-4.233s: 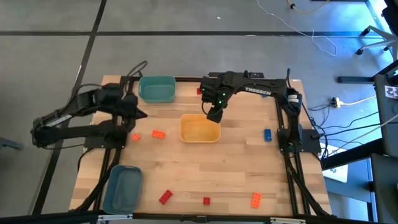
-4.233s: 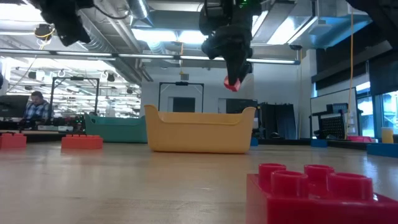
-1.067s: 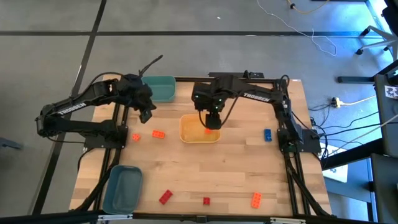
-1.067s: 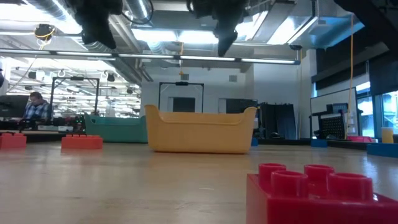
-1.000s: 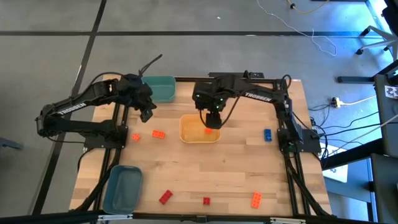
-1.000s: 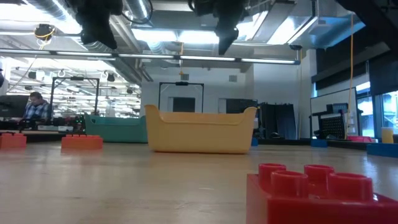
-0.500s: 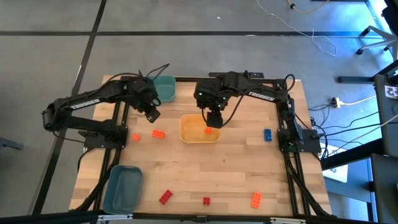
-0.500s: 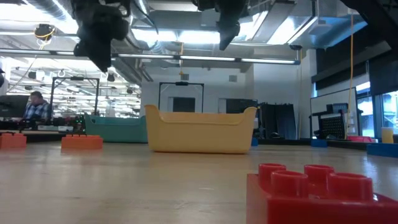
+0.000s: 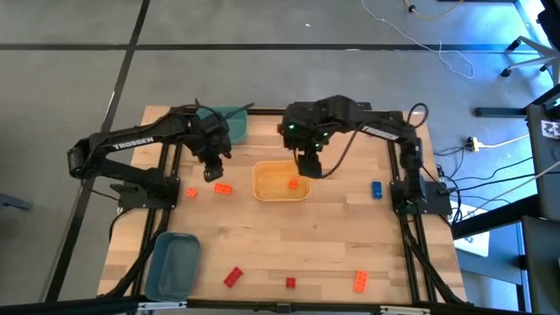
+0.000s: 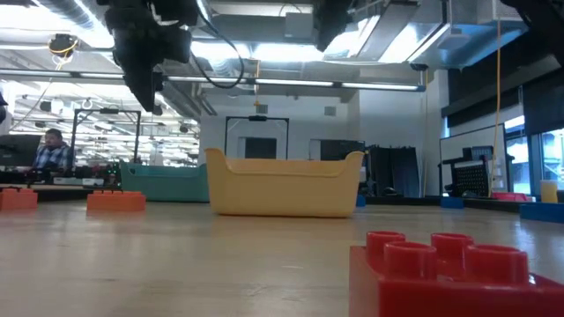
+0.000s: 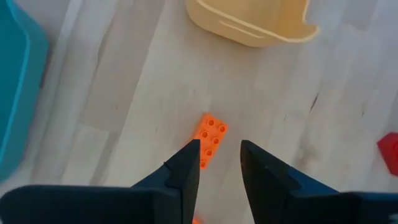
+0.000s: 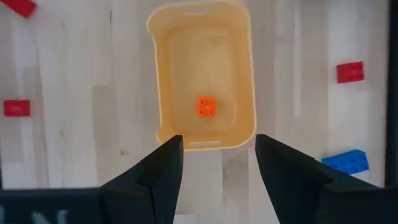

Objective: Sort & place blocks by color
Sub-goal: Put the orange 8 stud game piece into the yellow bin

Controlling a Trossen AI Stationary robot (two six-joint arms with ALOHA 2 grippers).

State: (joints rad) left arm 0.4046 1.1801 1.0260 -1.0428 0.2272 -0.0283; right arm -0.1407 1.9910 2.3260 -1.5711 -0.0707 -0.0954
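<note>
Blocks are scattered over the table (image 9: 324,236): from above I count an oblong orange one (image 9: 223,188) just at 9 o'clock of the yellow bin (image 9: 262,191), a small one (image 9: 191,193) further out that way, a blue one (image 9: 376,189) at 3 o'clock of the bin, and three along the 6 o'clock edge, with one square orange block (image 12: 207,106) already lying inside the bin. My left gripper (image 11: 219,163) hangs above the oblong orange block (image 11: 210,139), fingers apart and empty, the block lined up in the gap. My right gripper (image 12: 214,163) sits high over the yellow bin (image 12: 239,62), fingers wide and holding nothing. I judge the step in hand to be the left arm's pick of that orange block. The next move calls for a straight descent, fingers straddling the block's narrow sides, then closing and carrying it toward 3 o'clock to the bin. The right arm should clear off first so the two don't meet there.
</note>
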